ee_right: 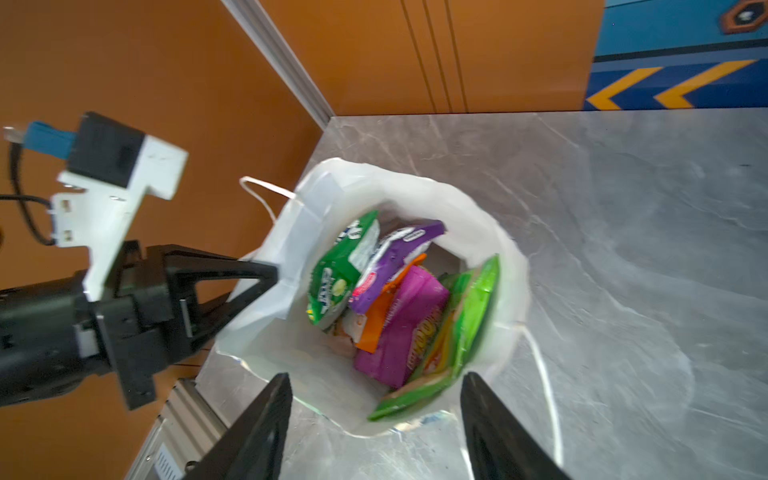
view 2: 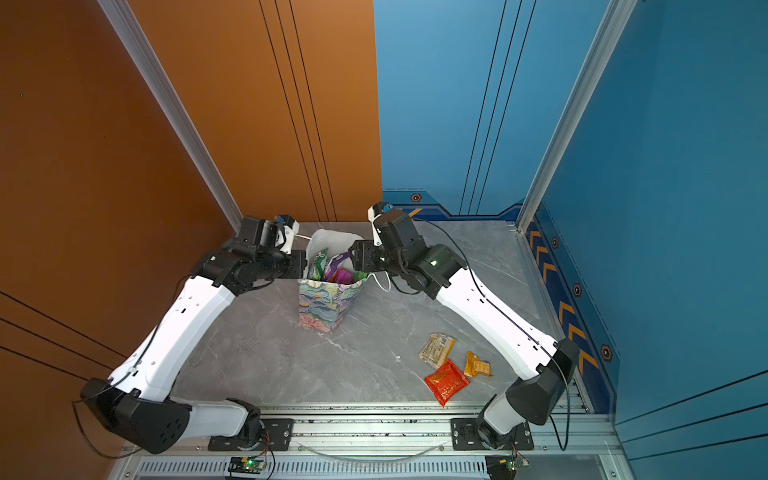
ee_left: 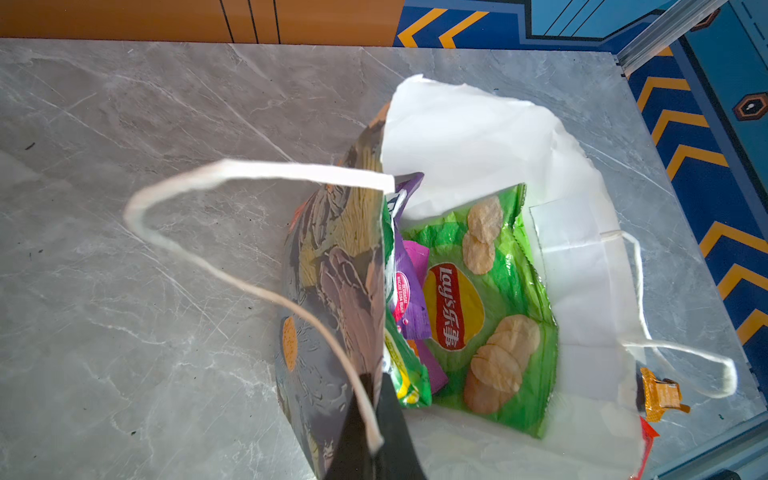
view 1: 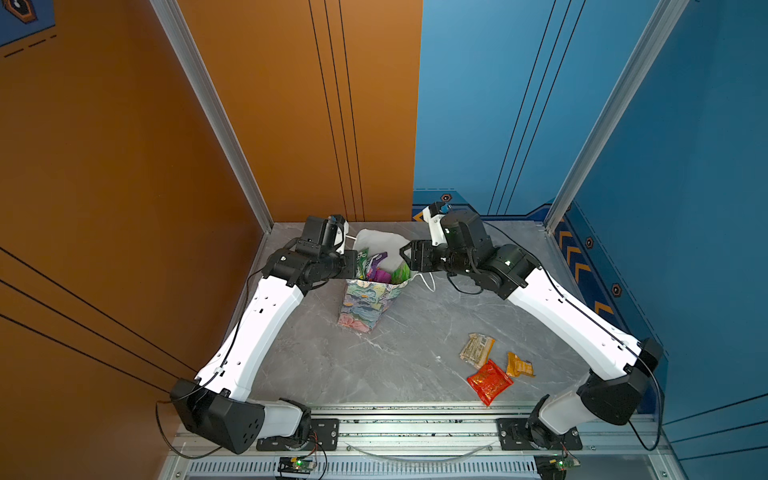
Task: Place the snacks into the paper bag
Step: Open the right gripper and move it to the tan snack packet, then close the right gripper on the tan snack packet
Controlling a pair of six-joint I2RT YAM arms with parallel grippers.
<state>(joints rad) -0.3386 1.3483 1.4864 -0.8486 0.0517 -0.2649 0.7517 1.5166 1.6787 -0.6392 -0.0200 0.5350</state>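
Snacks (view 1: 489, 381): three lie outside the paper bag (view 1: 365, 305), left fingers (ee_left: 395, 428) pinching it, right fingers (ee_right: 257, 428) apart.

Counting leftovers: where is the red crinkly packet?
In both top views the red crinkly packet lies on the grey marble table, near right, below the tan packet and left of the small orange packet.

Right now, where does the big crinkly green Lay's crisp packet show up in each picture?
Both top views: the big crinkly green Lay's packet is a green sliver at the right, inside the mouth of the tall floral paper bag.
Left wrist: face-on, logo showing, against the bag's white inner wall.
Right wrist: edge-on, a green strip inside the bag.
Shared landmark: that bag, which surrounds the packet in every view.
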